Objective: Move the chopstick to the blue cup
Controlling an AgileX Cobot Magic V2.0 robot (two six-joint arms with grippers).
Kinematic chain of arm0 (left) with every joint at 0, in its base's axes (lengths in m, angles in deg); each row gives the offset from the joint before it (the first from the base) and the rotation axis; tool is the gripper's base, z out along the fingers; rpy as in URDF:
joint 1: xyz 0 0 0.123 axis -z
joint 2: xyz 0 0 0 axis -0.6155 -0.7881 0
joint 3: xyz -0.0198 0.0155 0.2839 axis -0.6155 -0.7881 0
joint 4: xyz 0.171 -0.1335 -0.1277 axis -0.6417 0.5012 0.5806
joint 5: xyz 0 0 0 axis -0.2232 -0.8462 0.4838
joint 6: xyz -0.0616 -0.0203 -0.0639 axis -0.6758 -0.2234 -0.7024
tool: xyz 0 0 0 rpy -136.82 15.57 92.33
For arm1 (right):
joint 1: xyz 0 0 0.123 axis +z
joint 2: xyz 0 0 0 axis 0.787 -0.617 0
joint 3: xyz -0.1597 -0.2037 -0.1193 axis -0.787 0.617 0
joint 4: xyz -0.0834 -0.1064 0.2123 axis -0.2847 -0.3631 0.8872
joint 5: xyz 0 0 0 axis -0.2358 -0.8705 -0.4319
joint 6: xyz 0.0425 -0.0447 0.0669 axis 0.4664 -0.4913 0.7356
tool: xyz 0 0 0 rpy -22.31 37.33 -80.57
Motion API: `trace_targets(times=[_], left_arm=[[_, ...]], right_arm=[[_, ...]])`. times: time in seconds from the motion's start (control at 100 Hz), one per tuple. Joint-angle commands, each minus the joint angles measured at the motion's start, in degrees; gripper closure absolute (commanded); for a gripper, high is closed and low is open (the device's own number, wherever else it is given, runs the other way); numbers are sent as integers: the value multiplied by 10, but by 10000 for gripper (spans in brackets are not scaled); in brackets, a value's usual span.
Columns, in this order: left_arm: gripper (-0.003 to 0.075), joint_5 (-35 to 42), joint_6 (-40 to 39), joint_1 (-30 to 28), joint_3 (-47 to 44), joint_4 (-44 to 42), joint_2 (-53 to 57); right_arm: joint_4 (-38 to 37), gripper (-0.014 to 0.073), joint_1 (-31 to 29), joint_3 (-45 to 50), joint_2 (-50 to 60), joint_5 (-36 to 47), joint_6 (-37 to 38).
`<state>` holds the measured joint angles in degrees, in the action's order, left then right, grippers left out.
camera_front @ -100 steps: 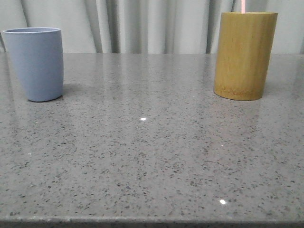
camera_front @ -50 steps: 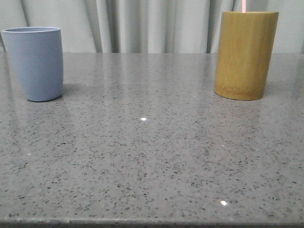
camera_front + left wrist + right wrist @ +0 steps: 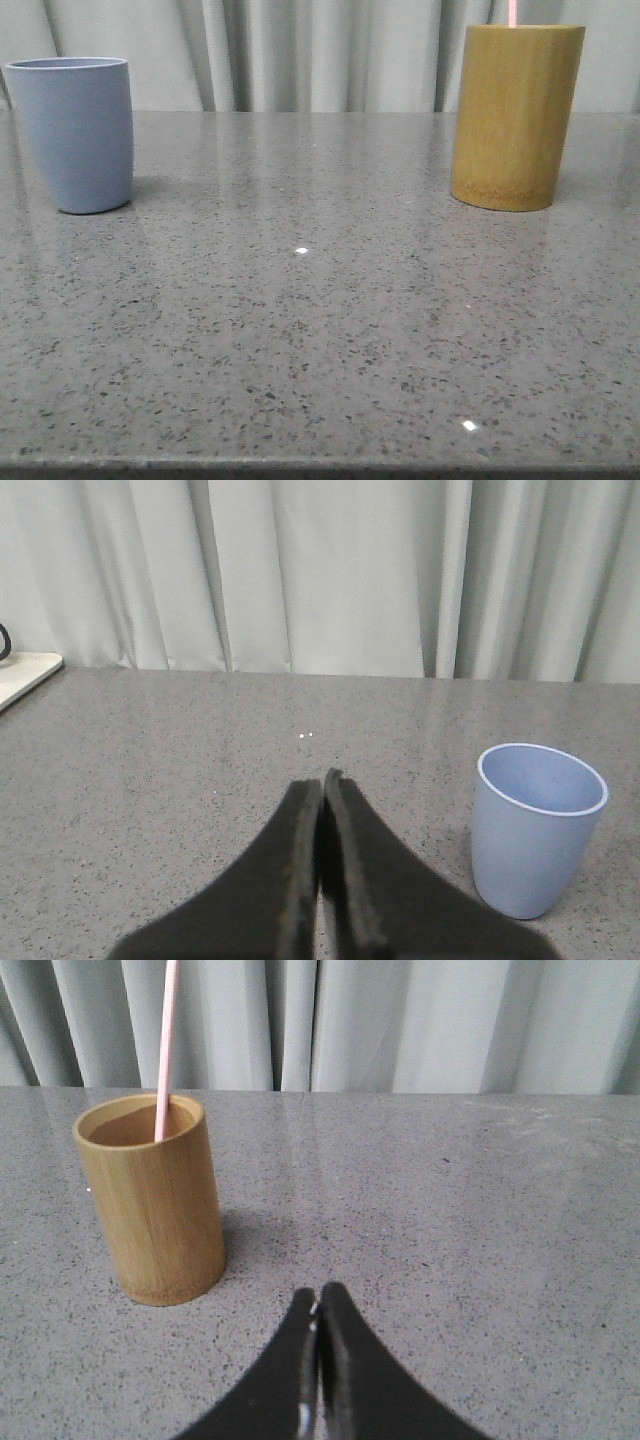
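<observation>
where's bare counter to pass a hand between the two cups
The whole stretch of table between the blue cup and the bamboo cup is bare, as is the near edge. Only the far corners are taken; the chopstick stands in the bamboo cup.

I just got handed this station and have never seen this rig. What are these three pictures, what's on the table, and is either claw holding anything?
It is a two-armed robot at a grey speckled table. The front view looks forward over the table: the blue cup stands on the left, a bamboo cup on the right, with the pink chopstick standing inside it. The other two pictures come from cameras on the wrists. The dark wedge in each is a claw: left claw near the blue cup, right claw near the bamboo cup. Both are shut and hold nothing.
</observation>
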<state>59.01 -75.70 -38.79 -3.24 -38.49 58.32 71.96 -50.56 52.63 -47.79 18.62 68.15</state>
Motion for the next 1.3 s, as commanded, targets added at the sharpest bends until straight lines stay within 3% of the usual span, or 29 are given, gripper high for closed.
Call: trace_targets(times=[0.0, 0.16, 0.28, 0.91, 1.09, 1.29], left_arm=[[659, 12, 12, 0, 58, 5, -48], [414, 17, 37, 0, 105, 12, -109], [318, 17, 37, 0, 121, 41, -141], [402, 17, 41, 0, 117, 40, -165], [418, -46, 42, 0, 153, 41, -198], [417, -130, 54, 0, 254, 61, -287]], right_arm=[[-1, 459, -2, -56, -52, 25, -2], [-1, 267, -2, -96, -131, 25, -2], [0, 197, -2, -120, -175, 23, -2], [0, 204, -2, -116, -218, 11, -2], [0, 204, -2, -139, -225, -11, -2], [0, 204, -2, -182, -254, -45, -2]])
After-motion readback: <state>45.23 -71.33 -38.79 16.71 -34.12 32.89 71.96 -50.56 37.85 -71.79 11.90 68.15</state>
